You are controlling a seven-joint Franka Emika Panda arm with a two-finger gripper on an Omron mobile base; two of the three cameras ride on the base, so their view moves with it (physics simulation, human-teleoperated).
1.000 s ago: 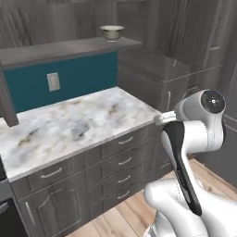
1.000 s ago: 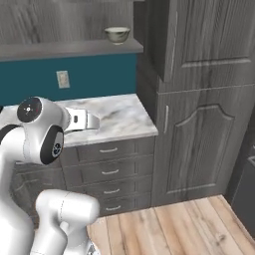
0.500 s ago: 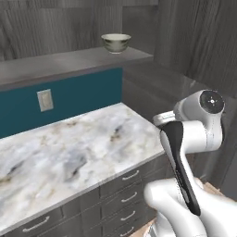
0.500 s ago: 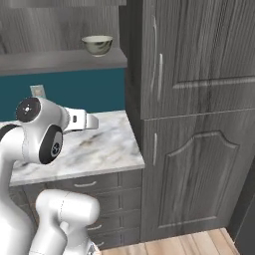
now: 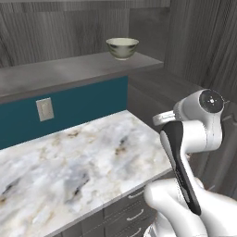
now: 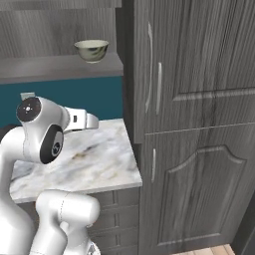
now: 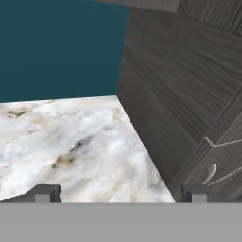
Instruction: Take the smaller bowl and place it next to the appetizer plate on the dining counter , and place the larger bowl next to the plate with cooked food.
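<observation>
Sitting alone on the grey shelf [image 5: 69, 69], one smaller bowl [image 5: 122, 47] looks empty; below it lies the marble surface [image 5: 69, 162]; tool [image 7: 120, 193] fingers apart.

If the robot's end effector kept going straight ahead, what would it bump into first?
Probably the marble counter, since the open end effector looks slightly down over it; beyond stand the teal wall and grey cabinet. Depth is unclear.

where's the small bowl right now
The smaller bowl sits on the grey shelf above the teal backsplash, near the shelf's right end beside the tall cabinet, high over the marble counter.
</observation>
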